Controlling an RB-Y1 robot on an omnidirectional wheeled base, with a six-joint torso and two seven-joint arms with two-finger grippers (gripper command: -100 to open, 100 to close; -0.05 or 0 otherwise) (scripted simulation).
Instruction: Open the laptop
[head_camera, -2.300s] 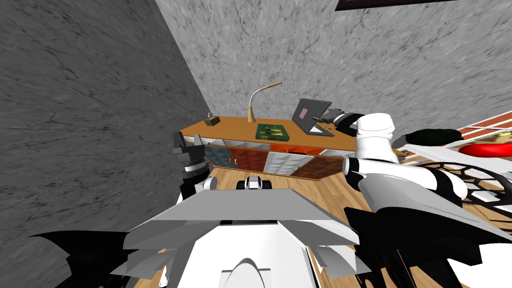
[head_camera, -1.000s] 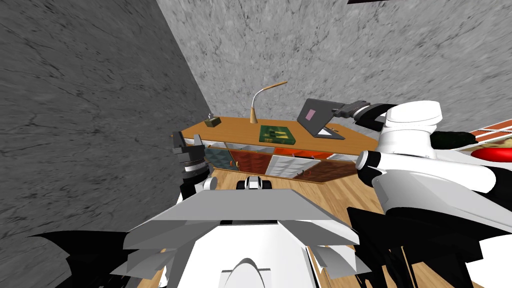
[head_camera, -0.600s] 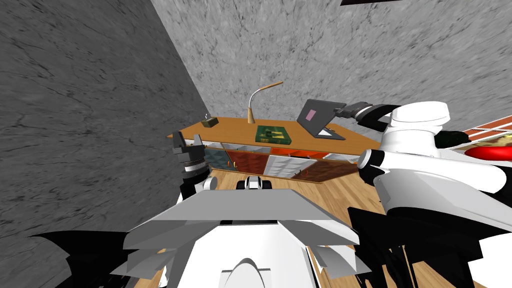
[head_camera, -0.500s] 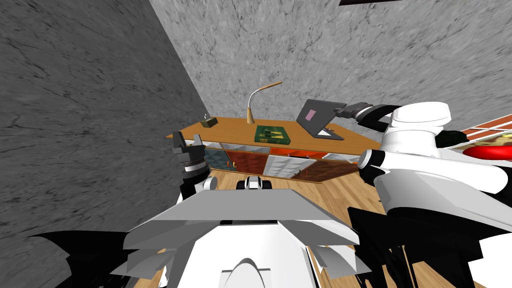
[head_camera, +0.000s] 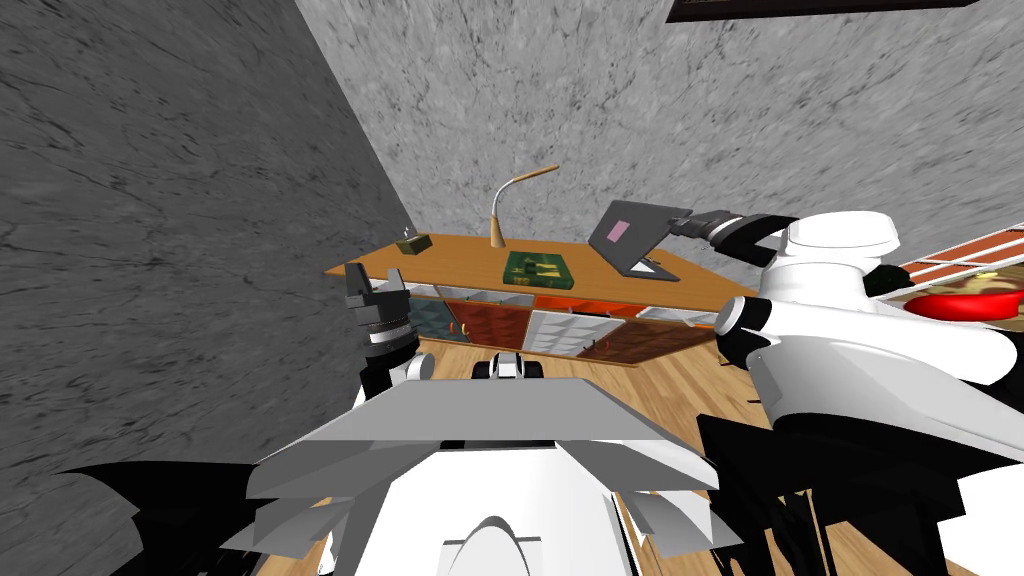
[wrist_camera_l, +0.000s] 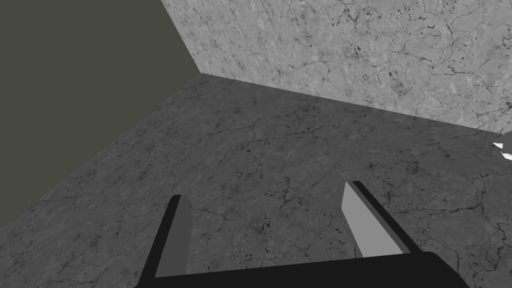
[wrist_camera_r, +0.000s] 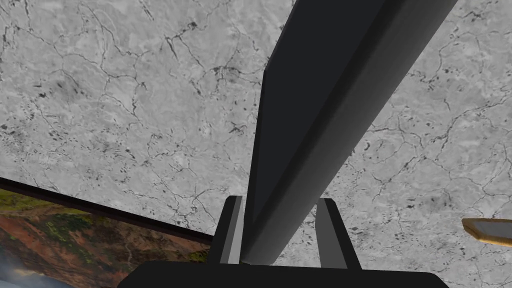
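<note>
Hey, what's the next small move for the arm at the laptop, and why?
Probably swing the right gripper a little up and back in an arc, carrying the laptop lid further from the base. Its fingers press both sides of the lid's free edge, and the lid stands at a slant, only partly raised. The left gripper hangs open, away from the laptop.

Colours showing at the desk
The laptop (head_camera: 625, 235) is showing dark grey with a pink lid patch; the book (head_camera: 538, 269) left of it is showing green with yellow marks, the desk (head_camera: 460, 255) orange-brown, the walls (head_camera: 600, 90) mottled grey.
</note>
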